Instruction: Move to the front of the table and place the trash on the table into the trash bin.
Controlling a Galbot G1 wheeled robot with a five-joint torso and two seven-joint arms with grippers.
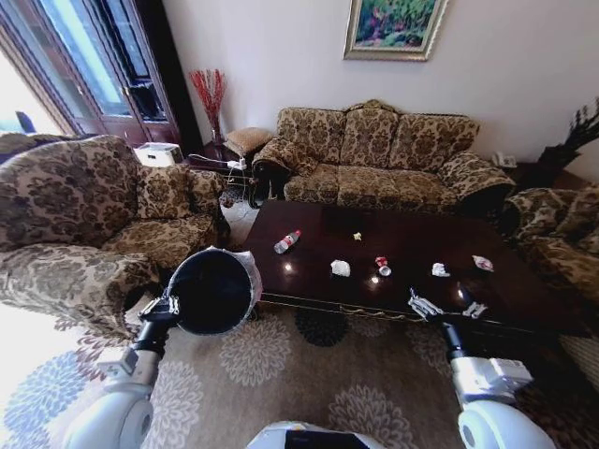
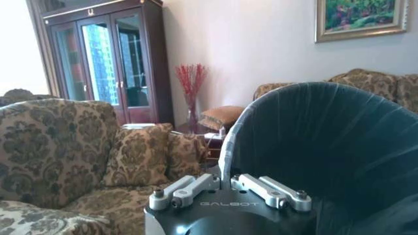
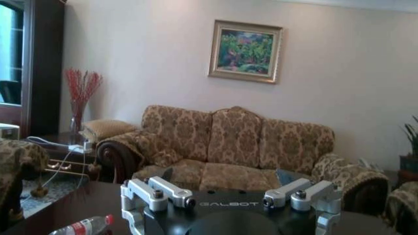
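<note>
Judging handling: left pincer (image 1: 169,306) clamps the light trash bin (image 1: 213,290) rim off the counter (image 1: 309,281) left edge, right pincer (image 1: 423,304) spread empty at near edge; bottle (image 1: 286,241) near the far-left corner looks light, slick, grip mid-body; tissue (image 1: 341,267) soft.

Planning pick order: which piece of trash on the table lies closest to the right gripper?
The small white piece just beyond the right gripper; all other trash sits farther away.
</note>
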